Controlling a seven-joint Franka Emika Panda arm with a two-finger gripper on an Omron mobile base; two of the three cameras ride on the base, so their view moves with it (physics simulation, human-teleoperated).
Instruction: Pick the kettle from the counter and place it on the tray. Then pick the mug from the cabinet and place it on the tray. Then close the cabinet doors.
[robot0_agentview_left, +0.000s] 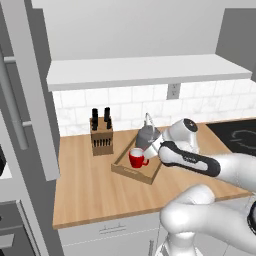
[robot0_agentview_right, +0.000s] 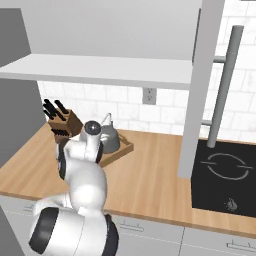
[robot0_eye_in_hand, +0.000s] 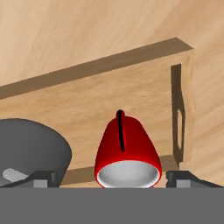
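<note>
the mug (robot0_eye_in_hand: 127, 153) stands upright in the tray (robot0_eye_in_hand: 131, 94), handle to the right.

Bright, even rendered light — soft shadows inside the tray (robot0_eye_in_hand: 131, 94); edges slightly soft, perhaps from low resolution.

You have the red mug (robot0_agentview_left: 136, 158) sitting in the wooden tray (robot0_agentview_left: 131, 172) on the counter (robot0_agentview_left: 95, 195), just in front of the grey kettle (robot0_agentview_left: 148, 136); the knife block (robot0_agentview_left: 101, 135) stands left.
</note>
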